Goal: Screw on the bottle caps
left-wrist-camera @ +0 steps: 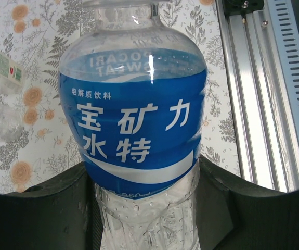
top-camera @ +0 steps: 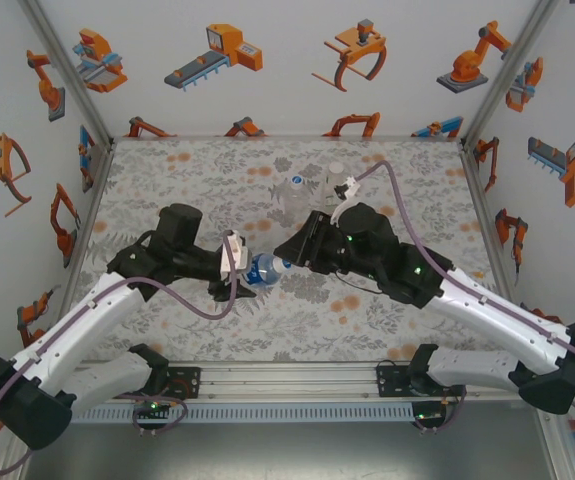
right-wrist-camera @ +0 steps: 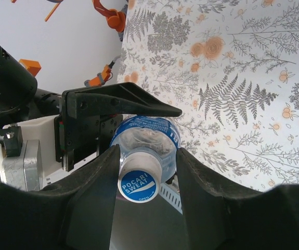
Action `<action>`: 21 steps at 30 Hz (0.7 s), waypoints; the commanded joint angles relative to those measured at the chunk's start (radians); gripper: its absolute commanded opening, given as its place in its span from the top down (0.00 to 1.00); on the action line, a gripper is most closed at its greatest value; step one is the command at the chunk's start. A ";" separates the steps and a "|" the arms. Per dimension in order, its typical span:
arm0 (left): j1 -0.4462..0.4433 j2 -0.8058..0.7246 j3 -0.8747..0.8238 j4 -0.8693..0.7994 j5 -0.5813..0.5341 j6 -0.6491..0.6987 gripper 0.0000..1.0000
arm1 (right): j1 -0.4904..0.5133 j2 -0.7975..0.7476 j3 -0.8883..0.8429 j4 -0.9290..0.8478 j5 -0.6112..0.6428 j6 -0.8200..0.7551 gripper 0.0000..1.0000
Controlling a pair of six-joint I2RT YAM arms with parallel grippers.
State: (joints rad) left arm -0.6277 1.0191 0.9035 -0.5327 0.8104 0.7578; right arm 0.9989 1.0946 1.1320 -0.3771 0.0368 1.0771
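Left jaws are clamping the blue-label Pocari Sweat bottle (left-wrist-camera: 139, 120) held sideways between them, right jaws are standing slightly parted around its cap (right-wrist-camera: 139, 186), already seated on the neck, tightness unclear; other bottles (top-camera: 297, 190) beyond the jaws are apparently already capped.

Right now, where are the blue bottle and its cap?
blue-label bottle (left-wrist-camera: 133, 125): left wrist view, middle of the label.
bottle cap (right-wrist-camera: 140, 186): right wrist view, its printed top.
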 commanded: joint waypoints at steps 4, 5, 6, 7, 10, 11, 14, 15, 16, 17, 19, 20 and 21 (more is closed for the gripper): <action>0.001 0.005 0.037 0.016 -0.003 -0.032 1.00 | -0.002 0.008 -0.019 0.023 -0.020 0.021 0.57; 0.002 0.006 0.036 0.021 -0.009 -0.039 1.00 | -0.002 0.008 -0.019 0.023 -0.022 0.024 0.57; 0.003 0.008 0.037 0.026 -0.016 -0.048 1.00 | -0.002 0.009 -0.019 0.024 -0.021 0.026 0.56; 0.003 0.010 0.038 0.029 -0.021 -0.055 1.00 | -0.002 0.009 -0.020 0.024 -0.022 0.026 0.56; 0.004 0.014 0.039 0.032 -0.028 -0.065 0.99 | -0.004 0.010 -0.024 0.024 -0.022 0.029 0.55; 0.004 0.014 0.039 0.034 -0.028 -0.067 0.98 | -0.004 0.008 -0.025 0.024 -0.022 0.028 0.55; 0.007 0.014 0.039 0.037 -0.028 -0.071 0.97 | -0.004 0.011 -0.026 0.026 -0.020 0.029 0.57; 0.007 0.015 0.040 0.037 -0.028 -0.072 0.96 | -0.005 0.013 -0.026 0.027 -0.020 0.029 0.57; 0.006 0.015 0.040 0.037 -0.027 -0.072 0.96 | -0.005 0.014 -0.026 0.028 -0.019 0.028 0.58; 0.006 0.014 0.039 0.037 -0.025 -0.071 0.96 | -0.007 0.014 -0.027 0.028 -0.017 0.025 0.60; 0.007 0.009 0.037 0.038 -0.024 -0.065 0.93 | -0.011 0.013 -0.029 0.028 -0.015 0.018 0.65; 0.007 0.006 0.033 0.037 -0.024 -0.062 0.89 | -0.014 0.013 -0.032 0.028 -0.014 0.015 0.68; 0.007 0.003 0.033 0.038 -0.024 -0.062 0.82 | -0.017 0.010 -0.034 0.028 -0.011 0.011 0.70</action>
State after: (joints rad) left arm -0.6266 1.0317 0.9089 -0.5121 0.7654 0.7052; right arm 0.9943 1.1015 1.1133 -0.3607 0.0193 1.0973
